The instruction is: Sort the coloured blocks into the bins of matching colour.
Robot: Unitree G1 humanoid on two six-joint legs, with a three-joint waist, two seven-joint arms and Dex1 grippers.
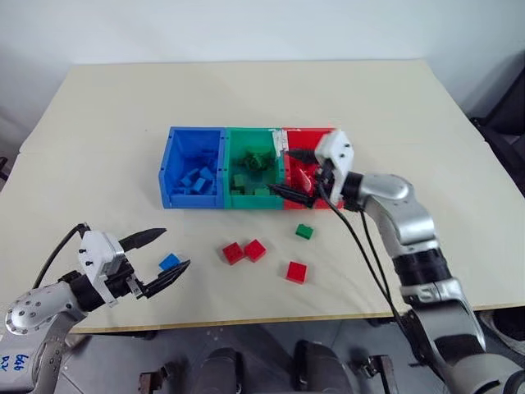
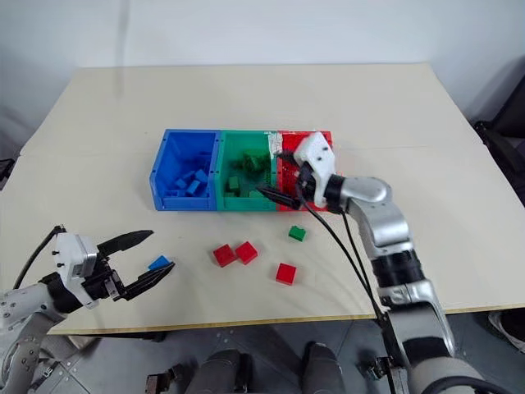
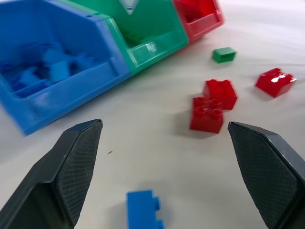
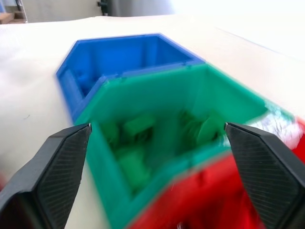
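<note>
The right gripper (image 1: 293, 174) hangs wide open and empty over the red plastic bin (image 1: 326, 202), while the left gripper (image 1: 166, 252) (also wide open, empty) needs to close on the small blue studded brick (image 1: 170, 262).

1. Three joined open bins on a table: blue bin (image 1: 194, 167), green bin (image 1: 253, 167), red bin (image 1: 305, 141), the blue and green holding matching blocks.
2. Loose in front: three red blocks (image 1: 255, 249), one green block (image 1: 304, 231), one blue block (image 1: 170, 262).
</note>
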